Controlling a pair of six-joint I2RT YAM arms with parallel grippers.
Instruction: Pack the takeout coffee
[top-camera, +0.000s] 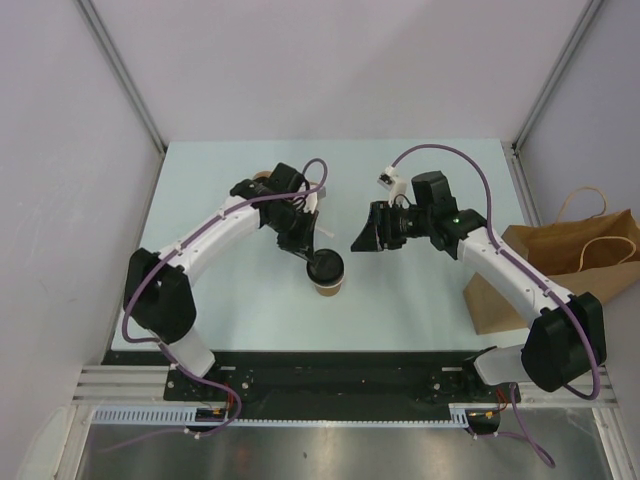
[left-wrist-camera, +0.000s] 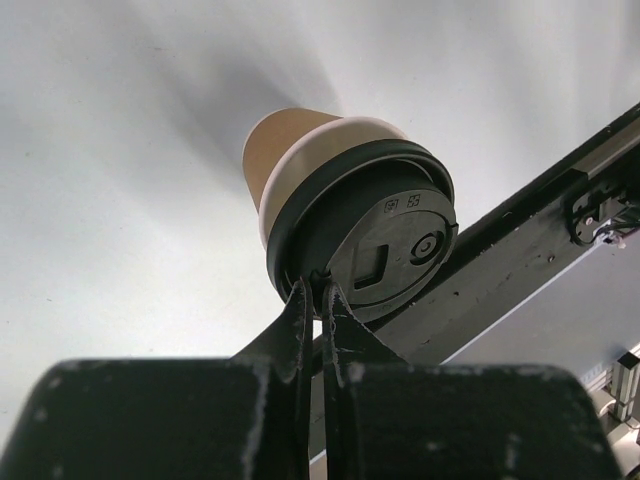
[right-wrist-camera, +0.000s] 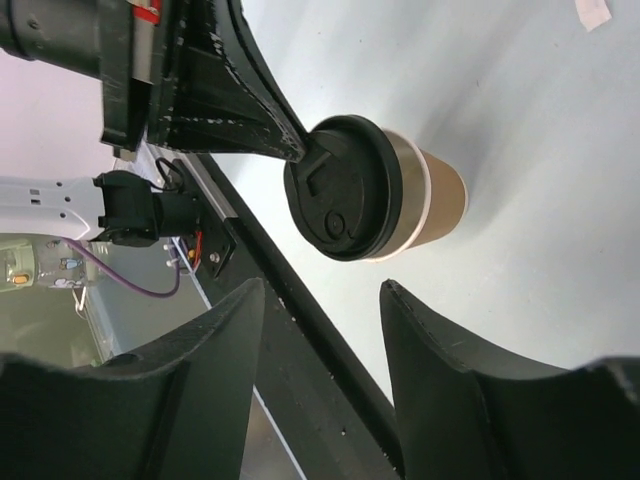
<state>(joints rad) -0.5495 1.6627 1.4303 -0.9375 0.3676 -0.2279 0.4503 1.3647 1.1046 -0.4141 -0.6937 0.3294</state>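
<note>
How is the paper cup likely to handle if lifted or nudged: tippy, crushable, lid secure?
The cup looks like thin-walled paper, so a hard squeeze would probably dent it. It tapers to a narrower base under a wide lid, so a sideways push could tip it. The left end effector pinches only the lid's rim; lifting there might pop the lid off.

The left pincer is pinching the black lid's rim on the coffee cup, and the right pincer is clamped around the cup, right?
No. The right pincer is open and apart from the coffee cup, as the right wrist view shows. The left pincer does pinch the black lid at its rim.
</note>
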